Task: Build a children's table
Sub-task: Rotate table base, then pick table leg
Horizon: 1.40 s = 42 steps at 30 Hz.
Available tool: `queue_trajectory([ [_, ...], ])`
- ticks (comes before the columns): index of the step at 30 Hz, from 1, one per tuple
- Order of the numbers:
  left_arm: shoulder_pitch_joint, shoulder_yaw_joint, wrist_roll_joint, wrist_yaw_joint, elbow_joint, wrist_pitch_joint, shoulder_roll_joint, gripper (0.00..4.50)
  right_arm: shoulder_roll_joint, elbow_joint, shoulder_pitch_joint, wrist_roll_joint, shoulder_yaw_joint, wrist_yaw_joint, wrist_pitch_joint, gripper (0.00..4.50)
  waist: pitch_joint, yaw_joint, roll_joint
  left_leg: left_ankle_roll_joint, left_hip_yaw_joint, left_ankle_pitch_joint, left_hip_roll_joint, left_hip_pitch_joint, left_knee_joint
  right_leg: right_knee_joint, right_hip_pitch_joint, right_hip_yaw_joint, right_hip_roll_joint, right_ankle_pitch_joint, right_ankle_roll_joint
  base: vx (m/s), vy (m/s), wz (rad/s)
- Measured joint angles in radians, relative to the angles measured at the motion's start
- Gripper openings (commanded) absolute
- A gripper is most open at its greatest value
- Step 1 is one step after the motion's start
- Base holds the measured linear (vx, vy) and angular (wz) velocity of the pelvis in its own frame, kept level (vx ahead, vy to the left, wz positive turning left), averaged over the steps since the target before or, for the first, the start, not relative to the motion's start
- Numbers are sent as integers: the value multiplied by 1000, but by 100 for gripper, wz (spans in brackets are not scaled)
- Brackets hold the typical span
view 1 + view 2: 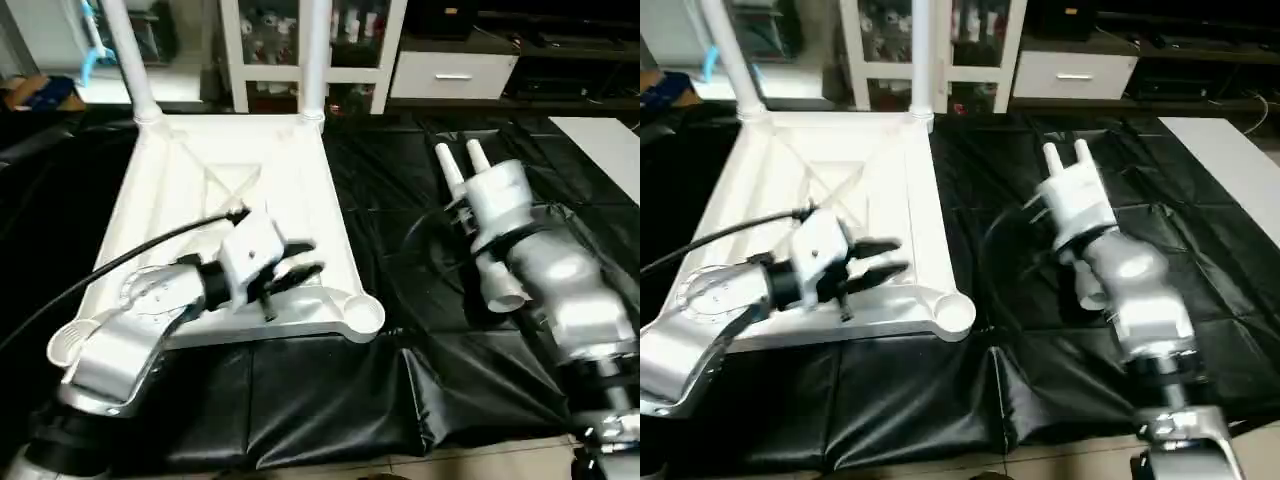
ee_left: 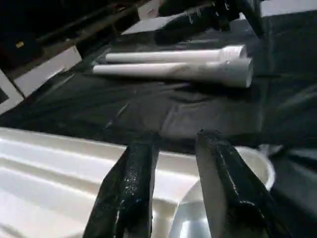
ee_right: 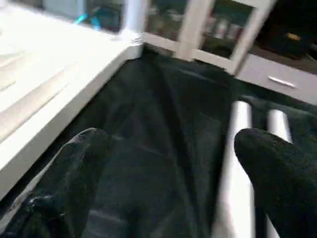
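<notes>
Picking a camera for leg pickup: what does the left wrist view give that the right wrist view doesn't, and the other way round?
Left wrist view: the left tool, open, over a round corner socket of the tabletop.
Right wrist view: the right tool, open wide, a standing leg fitted at a tabletop corner, the glass-door cabinet and a drawer behind.
Both: the tabletop edge, the black sheet and two loose legs lying side by side on it.
</notes>
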Motion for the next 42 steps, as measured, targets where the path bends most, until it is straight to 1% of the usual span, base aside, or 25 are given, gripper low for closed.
queue_trajectory([
  [1, 0, -1, -6, -5, 0, 2, 0, 146, -7, 0, -7, 9, -14, -1, 15, 450, 0, 0, 3, 0, 0, 0, 0, 1, 0, 2, 0, 0, 0, 0, 0, 0, 0, 0],
  [3, 0, -12, -15, -32, -2, 12, 9, 146, -33, 27, -38, 20, -15, 24, 63, 450, 0, -5, 12, -1, -1, 0, 0, 2, 2, 4, 0, 1, 0, 1, 0, 0, 0, 0],
  [5, 0, -24, -17, -57, -4, 24, 16, 146, -60, 89, -76, 24, -10, 56, 95, 450, -1, -7, 19, -1, 0, 0, -1, 3, 3, 6, 0, 2, 0, 1, 0, 0, 0, 0],
  [6, 0, -28, -17, -69, -4, 29, 19, 146, -72, 127, -98, 23, -8, 68, 108, 450, -1, -7, 21, -1, 0, 0, -1, 3, 3, 8, -1, 2, 0, 1, 0, 0, 0, 0],
  [8, -1, -31, -17, -81, -4, 33, 22, 146, -88, 193, -136, 11, 9, 84, 128, 450, -1, -8, 21, -1, -1, 1, -1, 4, 3, 9, -1, 2, 0, 1, 0, 0, 0, 0],
  [10, -12, -33, -17, -88, -4, 34, 29, 146, -107, 273, -173, -25, 41, 95, 155, 450, -1, -7, 21, -1, -2, 1, -1, 3, 3, 10, -1, 1, 0, 1, 0, 0, 0, 0],
  [12, -17, -33, -18, -90, -5, 37, 45, 146, -111, 340, -196, -52, 61, 94, 161, 450, -2, -7, 22, -1, -2, 1, -1, 3, 4, 10, -1, 1, 0, 2, -2, 0, 0, 0],
  [14, -18, -33, -20, -105, -13, 49, 67, 146, -111, 423, -239, -67, 73, 91, 174, 450, -1, -10, 24, -1, -2, 1, -1, 0, 6, 11, -4, 1, 0, 2, -2, 0, 0, 0],
  [16, -17, -32, -28, -125, -29, 72, 87, 146, -111, 514, -300, -88, 91, 88, 185, 450, -1, -10, 25, -1, -2, 1, -1, -4, 7, 11, -6, 1, 0, 3, -3, 0, 0, 0],
  [17, -17, -32, -35, -135, -35, 77, 92, 146, -111, 538, -317, -89, 92, 89, 187, 450, -1, -8, 25, -1, -2, 1, -1, -4, 7, 11, -6, 1, 0, 3, -3, 0, 0, 0],
  [20, -15, -32, -56, -166, -66, 104, 113, 146, -102, 670, -405, -95, 97, 88, 203, 450, -1, -7, 25, -1, -2, 1, 0, -5, 8, 10, -7, 1, 0, 2, -4, 0, 0, 0],
  [22, -15, -32, -62, -180, -84, 115, 119, 146, -94, 740, -436, -95, 96, 83, 207, 450, -1, -4, 25, -1, -2, 1, 0, -5, 8, 9, -6, 0, 0, 2, -4, 0, 0, 0],
  [25, -16, -32, -77, -188, -100, 131, 132, 146, -66, 843, -467, -95, 84, 90, 210, 450, -1, -2, 25, -1, -1, 1, 0, -6, 9, 9, -6, 0, 0, 2, -4, 0, 0, 0],
  [27, -17, -32, -82, -188, -102, 136, 137, 146, -61, 890, -472, -95, 84, 90, 229, 450, -1, 2, 25, -1, -1, 1, 0, -6, 9, 9, -6, 0, -1, 2, -4, 0, 0, 0],
  [33, -17, -19, -97, -190, -135, 160, 150, 146, -64, 966, -493, -106, 78, 19, 236, 450, 0, 6, 24, -1, -1, 1, 0, -5, 9, 10, -6, -1, -1, 2, -4, 0, 0, 0],
  [36, -17, -11, -98, -190, -145, 171, 157, 146, -64, 1005, -493, -108, 75, -14, 212, 450, 0, 5, 24, -1, -1, 1, 0, -6, 9, 10, -7, -1, -2, 2, -4, 0, 0, 0],
  [38, -17, -9, -99, -189, -146, 177, 165, 146, -65, 1016, -500, -109, 68, -18, 203, 450, 0, 5, 25, -1, -1, 1, 0, -6, 9, 10, -7, -1, -2, 2, -4, 0, 0, 0],
  [42, -17, -9, -104, -188, -147, 181, 167, 146, -66, 1036, -527, -108, 58, -16, 209, 450, 0, 2, 25, -1, -1, 1, 0, -6, 8, 10, -7, -1, -2, 1, -4, 0, 0, 0],
])
